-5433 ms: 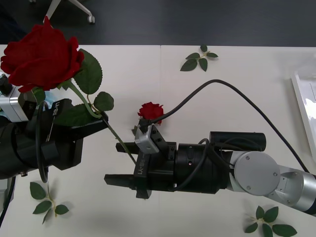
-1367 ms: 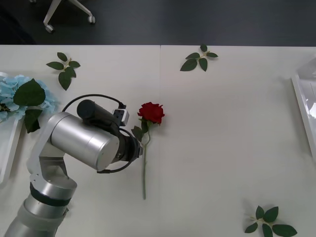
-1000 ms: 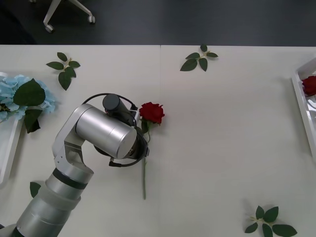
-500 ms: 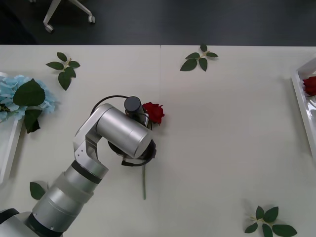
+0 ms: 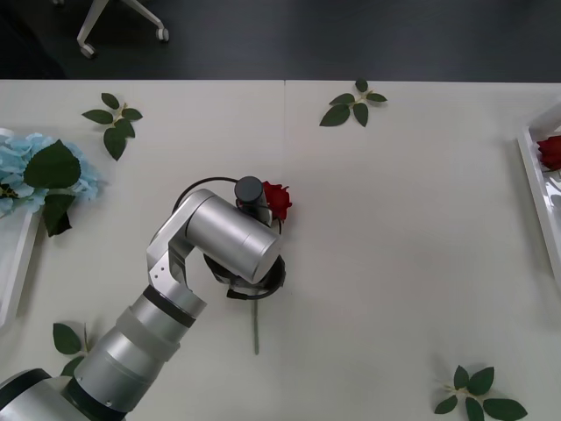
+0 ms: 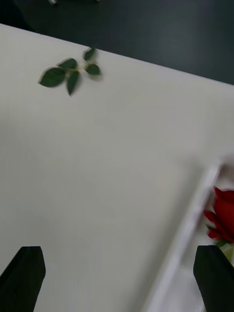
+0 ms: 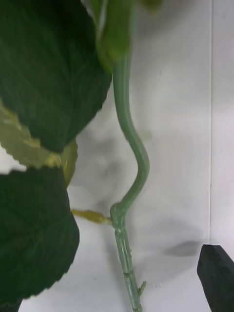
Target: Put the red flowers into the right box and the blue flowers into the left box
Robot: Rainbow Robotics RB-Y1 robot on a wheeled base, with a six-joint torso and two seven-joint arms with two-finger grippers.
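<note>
One red flower [image 5: 277, 199] lies mid-table, its stem [image 5: 255, 335] pointing toward me. My left arm [image 5: 230, 238] hangs over it and hides my left gripper from the front. In the left wrist view my left gripper [image 7: 117, 292] is open close above the table, with the green stem [image 7: 130, 146] and its leaves [image 7: 48, 73] between the black fingers [image 7: 218, 277]. My right gripper [image 6: 117, 280] is open and holds nothing, near the right box [image 6: 189, 241], where another red flower [image 6: 225, 214] lies. The blue flowers [image 5: 35, 171] rest on the left box [image 5: 16, 272].
Bloomless leaf sprigs lie scattered on the white table: back left [image 5: 114, 118], back centre [image 5: 352, 103], front right [image 5: 478, 395] and front left [image 5: 66, 338]. The right box's rim [image 5: 535, 189] runs along the table's right edge. A dark floor lies beyond the far edge.
My left arm let go of the big red rose, then turned and came down over the rose mid-table. My right arm left the front view, and a red rose now lies in the right box.
</note>
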